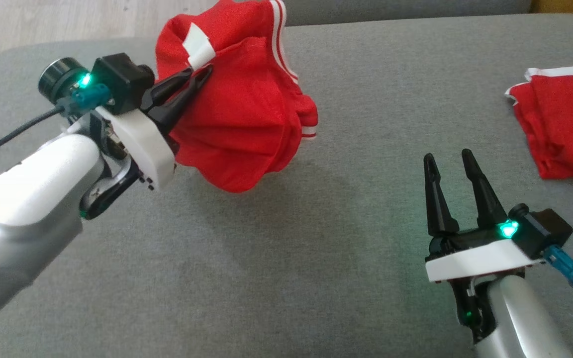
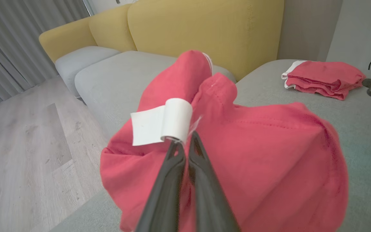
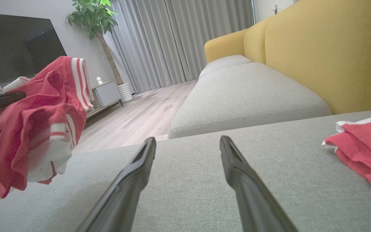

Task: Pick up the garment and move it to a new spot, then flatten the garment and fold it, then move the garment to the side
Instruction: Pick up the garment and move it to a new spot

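The left gripper [image 1: 201,72] is clenched on the red garment [image 1: 246,114]. Its two dark fingers are pressed together on a bunch of the cloth, just beside a white label [image 1: 198,45] that is sewn on the garment. In the left wrist view the label curls over right above the fingertips. The garment hangs from this grip in loose folds, over the far left part of the gray sofa seat [image 1: 286,258]. White stripes run along one of its edges, and a soft shadow lies on the seat under it. Whether its lowest fold touches the seat, I cannot tell for sure.

The right gripper [image 1: 447,155] is released. Its fingers stand apart with nothing between them, and they point away from the robot over the near right part of the seat. It is well apart from the hanging garment.

A second red garment [image 1: 565,124] with a white edge lies on the right side of the seat in a flat folded pile. It is to the right of the right gripper and does not touch it.

Behind the seat there is the yellow backrest [image 3: 333,48] of the sofa. Beyond the left edge of the seat is a pale wooden floor [image 2: 27,145]. The right wrist view also shows gray curtains [image 3: 172,42], a green plant [image 3: 95,16] and a dark television screen [image 3: 14,48] at the far side of the room.
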